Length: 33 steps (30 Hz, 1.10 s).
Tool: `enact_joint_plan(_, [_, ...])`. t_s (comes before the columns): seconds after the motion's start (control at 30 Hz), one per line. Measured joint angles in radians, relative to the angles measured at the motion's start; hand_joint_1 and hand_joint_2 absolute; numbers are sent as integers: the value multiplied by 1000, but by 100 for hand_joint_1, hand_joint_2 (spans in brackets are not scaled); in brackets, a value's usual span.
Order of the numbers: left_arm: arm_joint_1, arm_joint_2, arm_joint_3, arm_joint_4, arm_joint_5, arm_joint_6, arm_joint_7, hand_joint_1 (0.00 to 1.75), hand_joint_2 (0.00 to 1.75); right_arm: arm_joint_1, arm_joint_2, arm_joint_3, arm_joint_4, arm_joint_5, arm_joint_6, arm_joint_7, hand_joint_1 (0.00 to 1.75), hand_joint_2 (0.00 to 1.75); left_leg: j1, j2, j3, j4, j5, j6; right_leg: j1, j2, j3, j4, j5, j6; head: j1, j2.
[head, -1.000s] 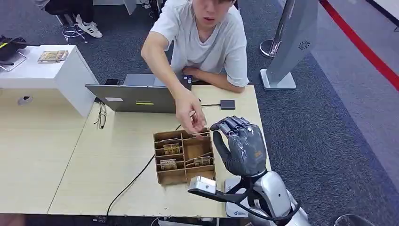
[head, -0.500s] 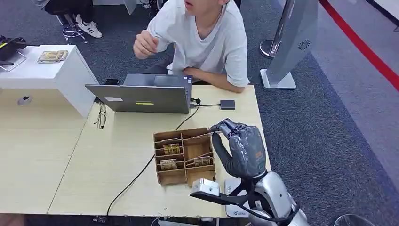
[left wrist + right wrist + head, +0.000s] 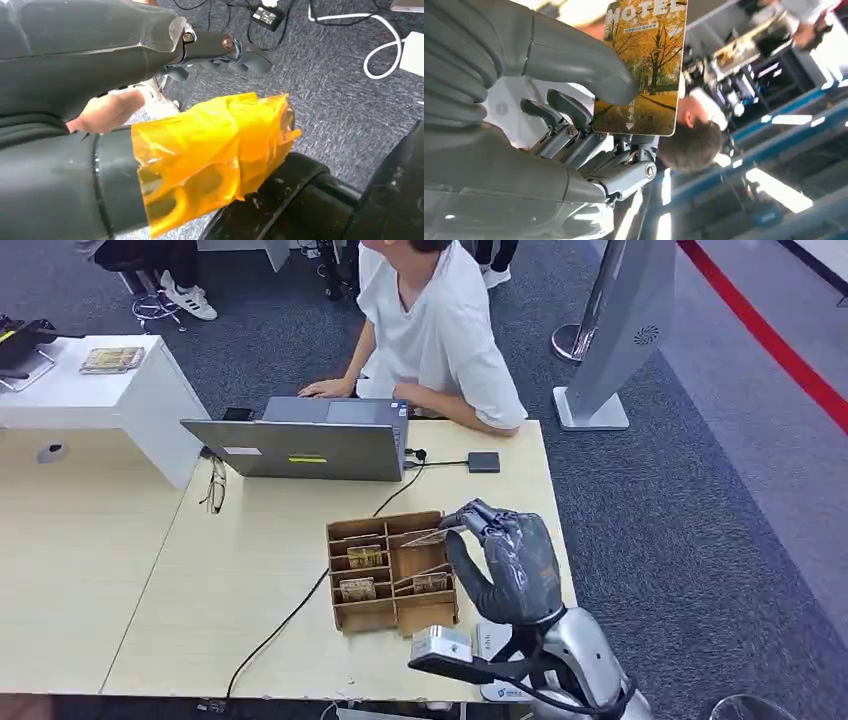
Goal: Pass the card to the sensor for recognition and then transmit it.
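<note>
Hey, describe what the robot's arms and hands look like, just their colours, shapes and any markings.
The right hand is dark grey with a glossy moulded back bearing a small orange mark, darker ribbed fingers and a thick grey thumb. Its forearm is rounded silver, with a small silver box on a black bracket at the wrist. The left hand is dark, partly wrapped in translucent orange film.

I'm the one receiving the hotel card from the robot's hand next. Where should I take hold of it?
Likely by the free end: the right hand pinches one end of the card, thumb across its face. Pinch the opposite short edge, approaching from beyond the fingertips.
</note>
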<state>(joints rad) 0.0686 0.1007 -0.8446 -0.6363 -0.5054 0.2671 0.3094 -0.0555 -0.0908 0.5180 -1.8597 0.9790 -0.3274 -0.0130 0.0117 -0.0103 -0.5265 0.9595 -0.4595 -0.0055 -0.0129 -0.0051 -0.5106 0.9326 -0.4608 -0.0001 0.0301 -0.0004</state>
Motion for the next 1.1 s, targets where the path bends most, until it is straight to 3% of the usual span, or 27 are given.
enact_joint_plan(0.67, [51, -18, 168, -24, -121, -35, -19, 0, 0, 123, -3, -86, 89, -260, 192, -10, 175, 175, 0, 0, 0, 0, 0, 0, 0, 0, 0, 0, 0, 0, 0, 0])
enact_joint_plan(1.1, [74, -22, 222, -37, -148, -40, -21, 0, 0, 174, -6, -123, 169, -277, 219, 51, 175, 175, 0, 0, 0, 0, 0, 0, 0, 0, 0, 0, 0, 0, 0, 0])
